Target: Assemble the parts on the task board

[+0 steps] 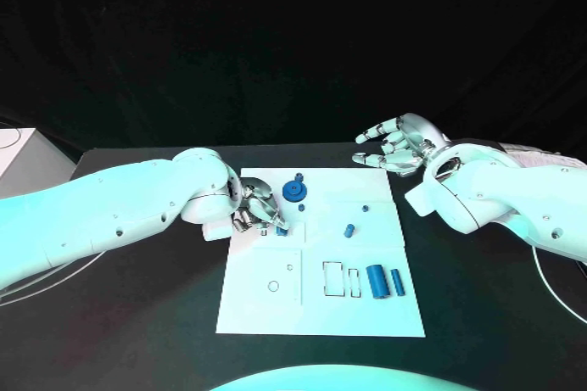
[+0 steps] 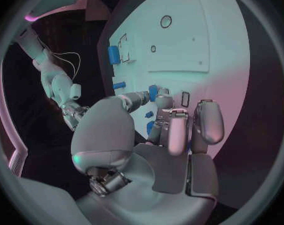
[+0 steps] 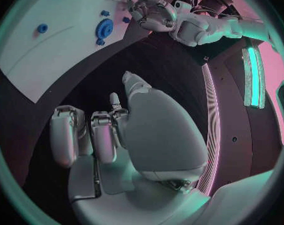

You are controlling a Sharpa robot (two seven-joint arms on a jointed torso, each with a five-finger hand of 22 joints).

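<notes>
The white task board (image 1: 321,310) lies in the middle of the table. My left hand (image 1: 254,209) hovers at its left edge and pinches a small blue part (image 1: 282,231) between thumb and a finger, low over the board; the left wrist view shows this part (image 2: 153,92) at the fingertips. A blue gear (image 1: 295,191) stands just beyond that hand. Two small blue pegs (image 1: 365,209) (image 1: 350,231) sit mid-board, and two blue cylinders (image 1: 384,282) lie near the right side. My right hand (image 1: 392,149) floats off the board's far right corner, fingers loosely bent, holding nothing.
Outlined slots (image 1: 332,278) and small holes (image 1: 273,285) mark the board's near half. A white box (image 1: 15,149) stands at the far left of the table. Bare black table (image 1: 489,323) surrounds the board. In the right wrist view the gear (image 3: 104,27) and left hand (image 3: 154,12) appear.
</notes>
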